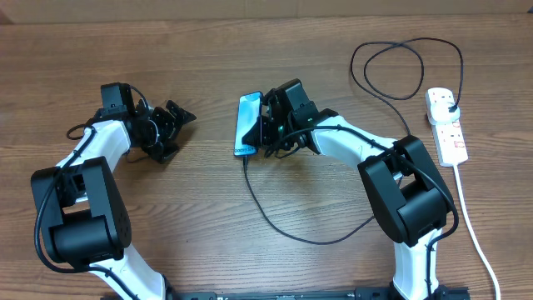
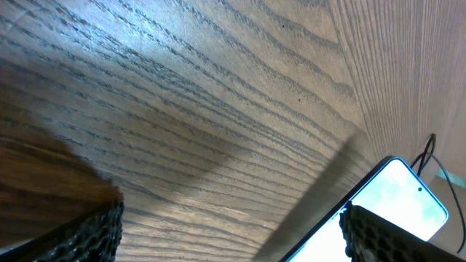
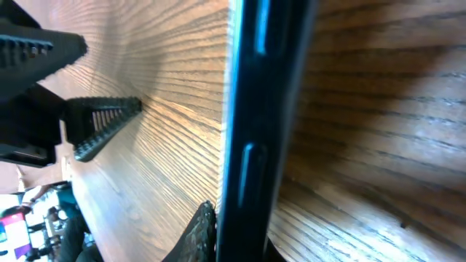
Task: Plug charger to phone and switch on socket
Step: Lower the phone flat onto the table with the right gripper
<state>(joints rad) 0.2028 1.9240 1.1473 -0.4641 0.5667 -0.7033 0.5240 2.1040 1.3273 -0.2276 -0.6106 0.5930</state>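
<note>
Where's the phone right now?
Overhead, the phone is face up near the middle of the table, pinched in the right arm's fingers, with the charger meeting its near end.

I can read no text anywhere. The phone (image 1: 247,125) has a lit, pale blue screen, but from overhead it is only a bright strip and any lettering is too small to make out. In the left wrist view the same screen (image 2: 397,196) is a washed-out glow. The socket (image 1: 446,125) carries red marks at its switches, too small to tell as words or signs.
</note>
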